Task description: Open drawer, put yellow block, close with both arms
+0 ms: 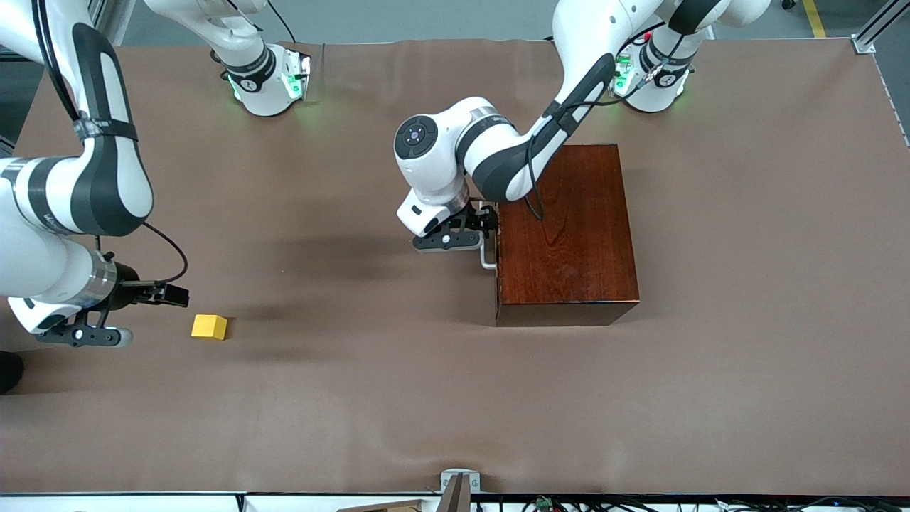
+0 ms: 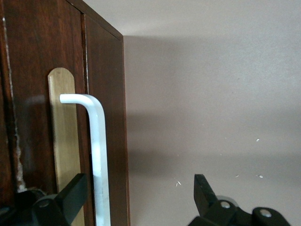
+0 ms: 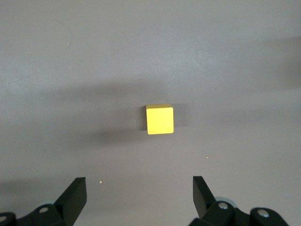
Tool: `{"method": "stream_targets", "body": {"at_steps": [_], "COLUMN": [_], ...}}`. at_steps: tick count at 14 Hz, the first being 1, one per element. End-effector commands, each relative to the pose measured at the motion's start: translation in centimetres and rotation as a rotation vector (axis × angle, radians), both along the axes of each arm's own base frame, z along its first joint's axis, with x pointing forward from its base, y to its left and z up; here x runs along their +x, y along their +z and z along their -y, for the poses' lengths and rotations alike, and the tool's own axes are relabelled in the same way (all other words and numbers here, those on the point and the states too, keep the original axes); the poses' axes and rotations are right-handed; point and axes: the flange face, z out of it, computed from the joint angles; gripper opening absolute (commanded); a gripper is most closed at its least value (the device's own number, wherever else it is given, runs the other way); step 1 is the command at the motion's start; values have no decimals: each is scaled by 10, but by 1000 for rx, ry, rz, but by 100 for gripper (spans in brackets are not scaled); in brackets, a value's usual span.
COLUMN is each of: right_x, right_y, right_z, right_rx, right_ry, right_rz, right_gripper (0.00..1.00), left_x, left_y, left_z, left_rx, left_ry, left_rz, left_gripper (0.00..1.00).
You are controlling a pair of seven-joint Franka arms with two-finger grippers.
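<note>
Brown cloth covers the whole desk, and both arms work over it. On the left gripper the fingers are spread wide, one on each side of the white handle, and they do not press it yet, so they hold nothing. This handle belongs to the drawer, which looks fully shut in the dark wooden box; the box stands toward the left arm's end of the desk. On the right gripper the fingers are also wide open and empty, high over the desk near the yellow block, which lies alone on the cloth toward the right arm's end, well apart from the box. I think the main risk is at the handle: the bar is thin and smooth, so a weak or off-centre grip may slide along it, or the pull may drag the whole box, because nothing holds the box in place. Also the block is small, and fingers that close a little to one side may push it away.
</note>
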Motion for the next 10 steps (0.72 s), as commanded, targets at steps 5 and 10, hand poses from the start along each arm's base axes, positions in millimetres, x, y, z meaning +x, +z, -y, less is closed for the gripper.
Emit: {"method": "stream_targets", "body": {"at_steps": [5, 10], "right_x": [10, 12], "right_y": [-36, -66], "right_z": [14, 23], "right_rx": [-2, -2], "right_ry": [-34, -29], "right_rz": [9, 36], "right_gripper": [100, 100], "left_x": [-7, -7], "left_y": [-26, -34], "left_z": [7, 9], "left_rx": [21, 17], "left_ry": [13, 72], "left_rz": [-2, 13], "left_gripper": [100, 100]}}
